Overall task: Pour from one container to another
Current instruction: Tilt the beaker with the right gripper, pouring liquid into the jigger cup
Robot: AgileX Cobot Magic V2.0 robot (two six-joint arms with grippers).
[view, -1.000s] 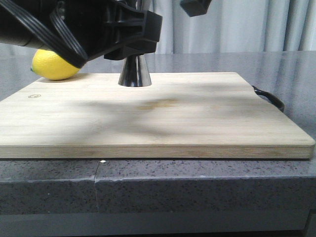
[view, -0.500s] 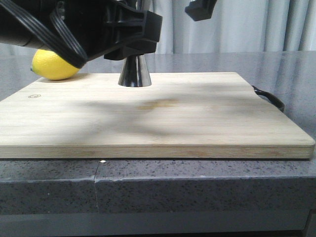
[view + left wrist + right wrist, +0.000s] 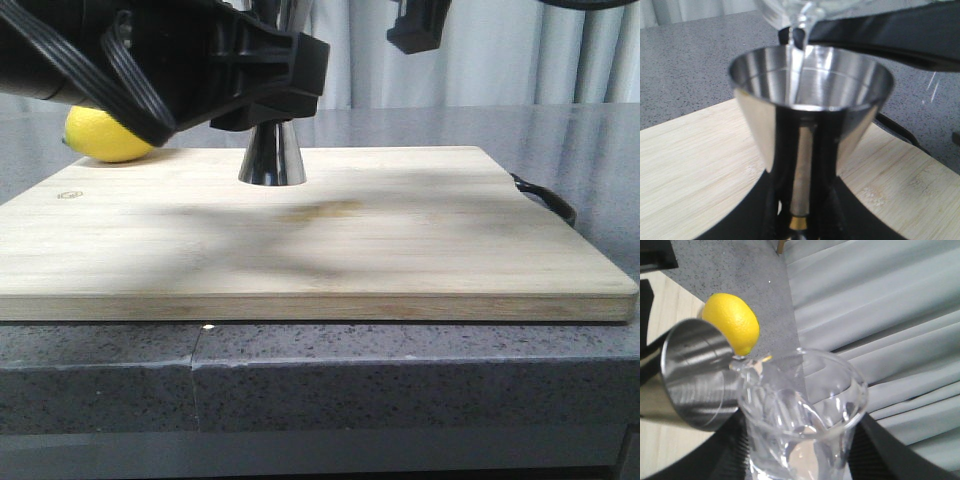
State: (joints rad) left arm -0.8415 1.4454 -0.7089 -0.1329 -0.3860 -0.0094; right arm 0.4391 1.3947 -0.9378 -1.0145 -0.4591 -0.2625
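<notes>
Above the cutting board (image 3: pixel 330 240), the right gripper (image 3: pixel 800 460) clasps the tilted beaker (image 3: pixel 802 415), pouring into the jigger (image 3: pixel 807 125) clamped by the left gripper (image 3: pixel 805 220).

Left arm (image 3: pixel 150 60) hides the jigger's (image 3: pixel 272 155) waist.

The jigger (image 3: pixel 810 125) is shiny silver steel with a brass-toned waist. The beaker (image 3: pixel 800 415) is clear glass. The lemon (image 3: pixel 105 135) is bright yellow. The cutting board (image 3: pixel 330 235) is pale streaked wood, on a dark grey speckled bench (image 3: pixel 400 370). Curtains (image 3: pixel 880 315) are light grey.
</notes>
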